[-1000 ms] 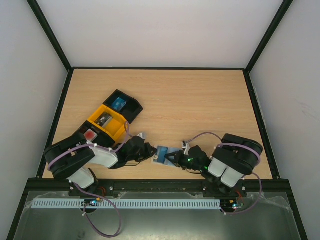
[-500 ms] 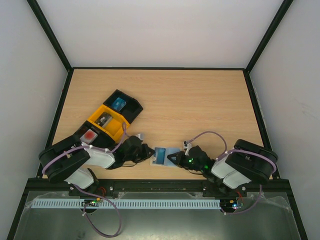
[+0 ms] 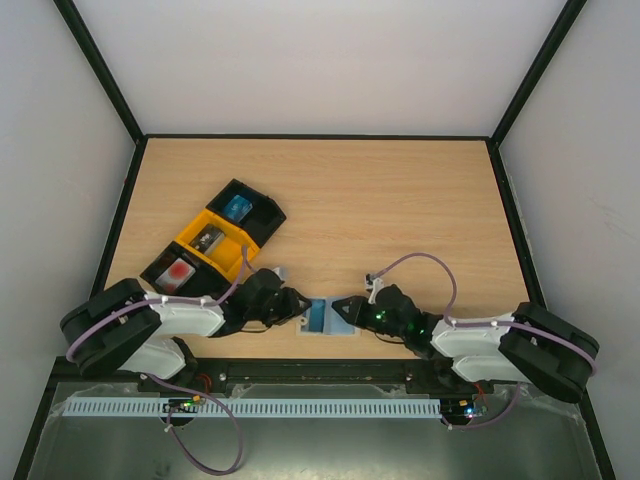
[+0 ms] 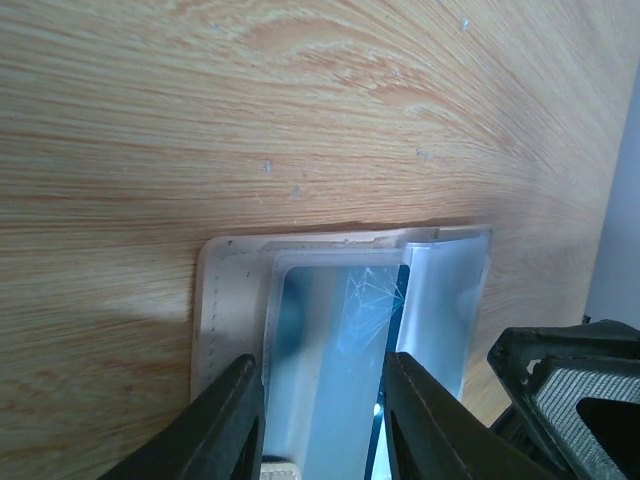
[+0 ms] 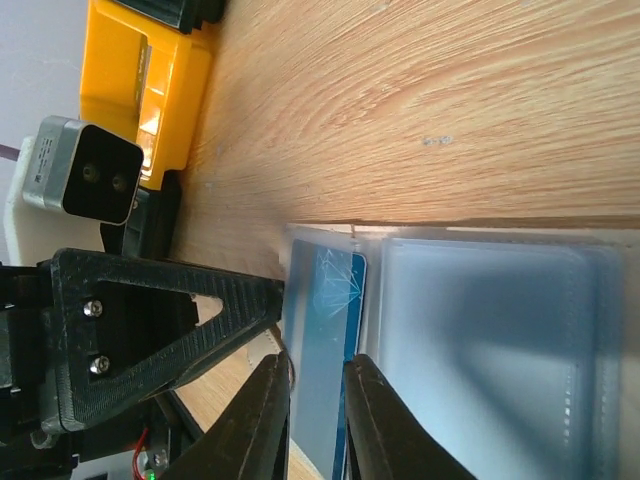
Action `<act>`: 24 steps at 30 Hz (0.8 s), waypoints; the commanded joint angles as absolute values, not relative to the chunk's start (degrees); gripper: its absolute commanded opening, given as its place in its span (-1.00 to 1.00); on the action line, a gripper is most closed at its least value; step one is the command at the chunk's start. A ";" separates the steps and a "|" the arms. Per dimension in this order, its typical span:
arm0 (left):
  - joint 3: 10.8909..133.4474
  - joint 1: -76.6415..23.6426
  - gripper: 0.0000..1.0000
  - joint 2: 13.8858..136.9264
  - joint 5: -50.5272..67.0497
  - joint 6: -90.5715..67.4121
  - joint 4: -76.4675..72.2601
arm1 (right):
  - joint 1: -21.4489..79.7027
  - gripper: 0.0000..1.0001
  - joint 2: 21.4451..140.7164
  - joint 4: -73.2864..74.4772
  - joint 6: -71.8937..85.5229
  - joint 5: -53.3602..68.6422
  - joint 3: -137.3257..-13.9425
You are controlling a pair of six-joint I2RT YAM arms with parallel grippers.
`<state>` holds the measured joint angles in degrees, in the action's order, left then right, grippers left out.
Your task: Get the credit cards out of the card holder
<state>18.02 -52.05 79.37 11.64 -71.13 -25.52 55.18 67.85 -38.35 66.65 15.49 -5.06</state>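
Top external view, starting at the bottom edge: both arms lie low along the near rim of the tabletop [image 3: 400,200] and reach inward toward each other. The left gripper [image 3: 295,305] and the right gripper [image 3: 346,307] meet at bottom centre. The card holder [image 3: 320,318] lies flat on the wood between them, with one gripper at each of its ends.

In the left wrist view, the left fingers [image 4: 232,425] rise from the bottom of the frame well apart and released, straddling the holder's clear window. Its beige tab [image 4: 225,300] is at the left and the pale blue body runs to the right. Whether the tips touch it cannot be told.

In the right wrist view, the right fingers [image 5: 262,425] at the bottom of the frame are parted by a narrow gap and clamp nothing visible. The gap sits over a blue card [image 5: 325,350] at the holder's left end.

Farther up and to the left in the top view, a black-and-yellow tray [image 3: 228,258] lies diagonally. One red credit card [image 3: 180,268] rests in its nearest black compartment, out of the holder. A bright blue item [image 3: 237,207] sits in the farthest compartment.
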 commanded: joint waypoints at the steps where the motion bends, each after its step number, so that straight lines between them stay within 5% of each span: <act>1: 19.97 -51.65 -0.28 78.12 12.13 -70.08 -18.92 | 56.24 -0.65 67.46 -33.15 65.37 13.67 -6.70; 12: 18.69 -51.43 -0.38 73.29 11.48 -71.64 -18.96 | 59.95 -0.65 76.35 -41.23 69.01 14.81 -8.60; 24: 17.19 -50.78 -0.21 73.10 12.53 -71.75 -22.75 | 60.81 -0.66 79.82 -41.75 68.86 14.35 -10.63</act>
